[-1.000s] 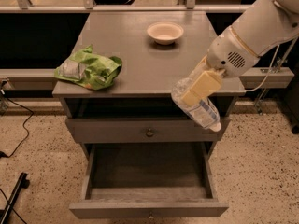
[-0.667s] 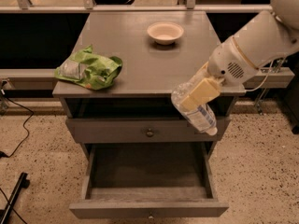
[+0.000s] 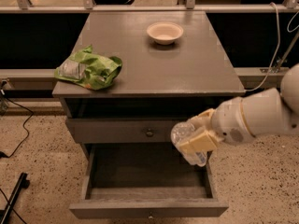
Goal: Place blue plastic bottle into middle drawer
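My gripper (image 3: 196, 136) comes in from the right on a white arm and is shut on the blue plastic bottle (image 3: 184, 135), a clear bottle that hangs tilted with its lower end pointing down. The bottle is over the right side of the middle drawer (image 3: 147, 208), which is pulled open and shows a bare grey floor. The bottle is above the drawer's floor, not resting on it. The shut drawer above it has a small round knob (image 3: 149, 133).
A green foil snack bag (image 3: 88, 69) lies at the left front of the cabinet top (image 3: 196, 69). A round beige bowl (image 3: 164, 32) stands at the back centre. A black cable (image 3: 14, 125) trails on the speckled floor at the left.
My gripper has moved down and to the left with the bottle, from beside the cabinet's right front corner to over the open drawer's right side.
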